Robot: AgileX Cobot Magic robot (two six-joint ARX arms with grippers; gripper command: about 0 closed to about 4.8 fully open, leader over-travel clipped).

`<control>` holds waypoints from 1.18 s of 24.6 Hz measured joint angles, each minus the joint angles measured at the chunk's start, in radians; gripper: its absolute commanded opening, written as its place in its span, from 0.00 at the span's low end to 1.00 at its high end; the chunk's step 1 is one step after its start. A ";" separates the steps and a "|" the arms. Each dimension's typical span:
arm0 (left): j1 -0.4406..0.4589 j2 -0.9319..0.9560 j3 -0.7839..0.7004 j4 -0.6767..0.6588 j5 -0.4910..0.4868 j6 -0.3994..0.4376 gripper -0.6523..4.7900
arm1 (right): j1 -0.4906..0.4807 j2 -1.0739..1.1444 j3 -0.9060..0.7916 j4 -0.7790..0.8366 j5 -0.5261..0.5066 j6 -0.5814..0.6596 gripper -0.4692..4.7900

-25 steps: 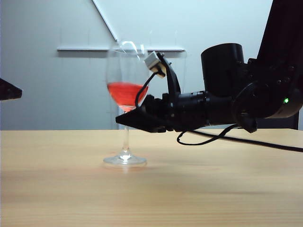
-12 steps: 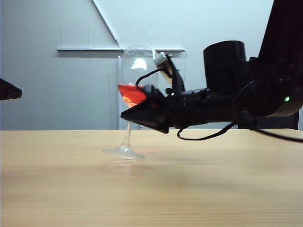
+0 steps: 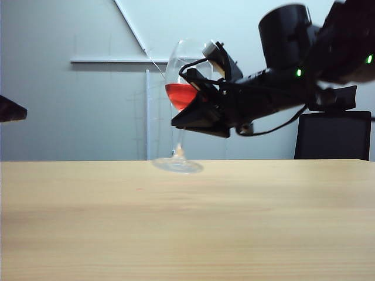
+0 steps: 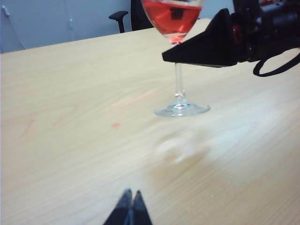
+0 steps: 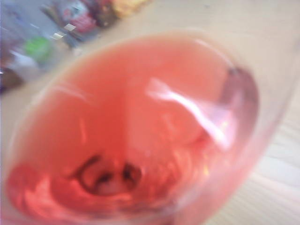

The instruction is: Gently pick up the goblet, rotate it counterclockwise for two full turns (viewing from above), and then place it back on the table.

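Note:
The goblet (image 3: 186, 82), a clear wine glass with red liquid in its bowl, hangs slightly tilted above the table (image 3: 187, 234). Its round foot (image 3: 177, 165) is off the wood. My right gripper (image 3: 183, 123) is shut on the goblet's stem just under the bowl. The left wrist view shows the same goblet (image 4: 178, 89), its foot hovering over a faint shadow, with the right gripper (image 4: 187, 54) across the stem. In the right wrist view the red-filled bowl (image 5: 140, 131) fills the picture and hides the jaws. My left gripper (image 4: 130, 206) is shut and empty, low over the table (image 4: 70, 93), well short of the goblet.
A black chair (image 3: 334, 134) stands behind the table at the right. A small red spot (image 4: 116, 125) marks the wood near the glass. A dark piece of the left arm (image 3: 9, 110) juts in at the far left edge. Blurred colourful items (image 5: 79, 18) lie beyond the table.
The right gripper has lifted the goblet off the table, up and to the right, and the glass now leans. The left gripper has stayed still.

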 measured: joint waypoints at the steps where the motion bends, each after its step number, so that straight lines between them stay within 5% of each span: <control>1: 0.000 -0.002 0.000 0.000 0.000 0.000 0.11 | 0.001 -0.023 0.000 -0.039 0.023 -0.037 0.08; 13: 0.000 -0.016 0.000 0.000 0.000 0.000 0.11 | 0.113 -0.176 0.000 -0.262 0.350 -0.401 0.08; 22: 0.000 -0.016 0.000 0.000 0.000 0.000 0.11 | 0.212 -0.187 -0.001 -0.283 0.439 -0.495 0.08; 25: 0.000 -0.016 0.000 0.000 0.000 0.000 0.11 | 0.224 -0.187 -0.021 -0.225 0.438 -0.503 0.08; 29: 0.000 -0.016 0.000 0.000 0.000 0.000 0.11 | 0.230 -0.186 -0.154 0.082 0.389 -0.473 0.08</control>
